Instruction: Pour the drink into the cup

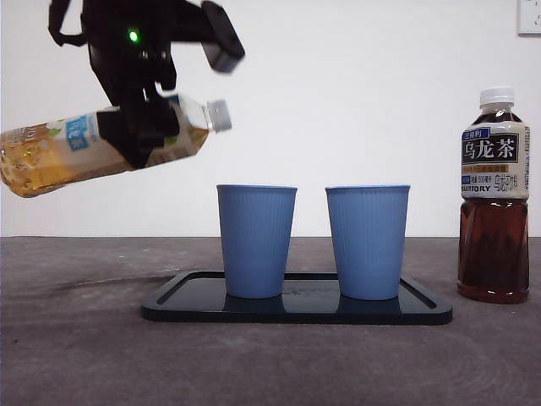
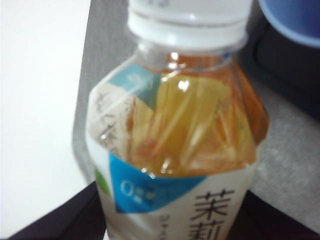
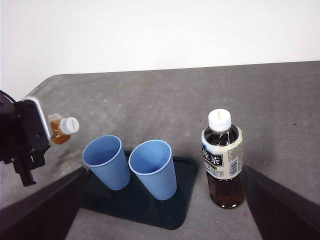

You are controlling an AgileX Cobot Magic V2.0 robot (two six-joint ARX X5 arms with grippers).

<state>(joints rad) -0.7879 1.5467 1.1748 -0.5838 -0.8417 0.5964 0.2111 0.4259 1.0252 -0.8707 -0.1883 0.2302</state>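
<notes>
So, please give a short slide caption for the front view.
Left gripper holds capped tea bottle tilted above blue cups on tray.

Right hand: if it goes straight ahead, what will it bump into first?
Probably the dark tea bottle or the blue cup beside it; the right hand points between them, so depth is unclear.

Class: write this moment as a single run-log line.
left tool: shut on capped clear plastic jasmine tea bottle, tilted above tray's end | two empty blue ribbed cups: upright | right tool: open, waiting

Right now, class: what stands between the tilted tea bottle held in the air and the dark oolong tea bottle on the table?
Two blue cups on a black tray, seen in the front view.
</notes>
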